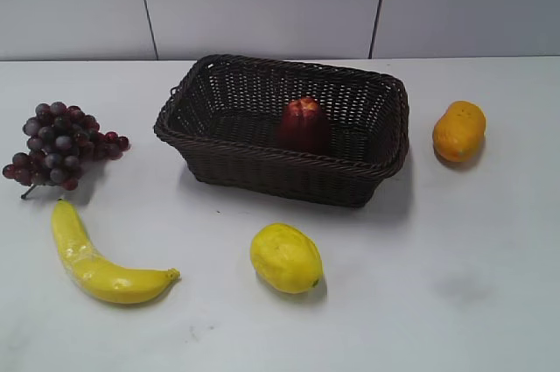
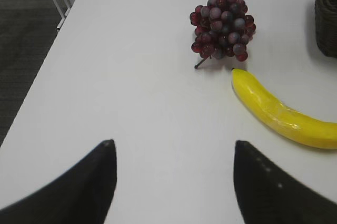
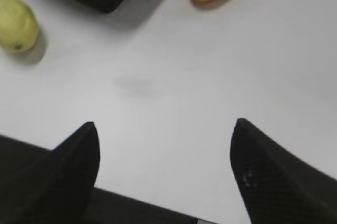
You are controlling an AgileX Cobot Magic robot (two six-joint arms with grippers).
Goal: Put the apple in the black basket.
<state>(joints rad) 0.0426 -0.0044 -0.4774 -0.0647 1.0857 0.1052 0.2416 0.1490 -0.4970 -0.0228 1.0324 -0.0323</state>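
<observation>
1 apple (image 1: 304, 124) in blk basket (image 1: 262, 171), 4 fruits outside

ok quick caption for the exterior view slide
Apple resting inside the black basket, with grapes, banana, lemon and orange fruit around it.

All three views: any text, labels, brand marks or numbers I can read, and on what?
None. No readable text, label or number in any view.
The apple, basket, lemon, banana, grapes and orange fruit carry no stickers or print.
The table and wall are blank.
The left gripper and right gripper show no markings.
</observation>
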